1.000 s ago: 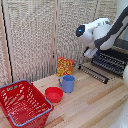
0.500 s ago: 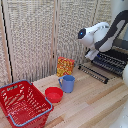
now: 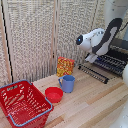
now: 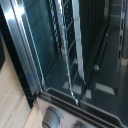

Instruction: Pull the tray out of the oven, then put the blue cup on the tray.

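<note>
The first step is in hand: getting the tray (image 3: pixel 111 62) out of the oven (image 3: pixel 119 47). In the exterior view the oven sits at the far right edge of the wooden surface (image 3: pixel 95 102), its ribbed door (image 3: pixel 92 73) folded down flat toward the room, and the dark wire rack appears to reach partway forward over that door, though the arm hides much of it. The wrist view looks straight into the dark oven cavity, where the tray's thin parallel bars (image 4: pixel 70 45) run across the opening above a silver knob (image 4: pixel 51 118).

The pincer is not clearly shown in either picture; the arm's white wrist (image 3: pixel 92 39) hovers in front of the oven mouth, and I cannot tell whether the jaws stand wide or narrow, or whether they hold anything.

As I judge it, the next move calls for closing on the tray's front bar and drawing it straight outward, level, so that it slides over the door without catching.

The blue cup (image 3: pixel 68 83) stands upright on the surface, well apart from the oven, with a red bowl (image 3: pixel 53 94) just beside it and a red basket (image 3: pixel 22 102) further toward the exterior view's left. A small orange and yellow box (image 3: pixel 65 66) stands behind the cup. Nothing lies between cup and oven.
</note>
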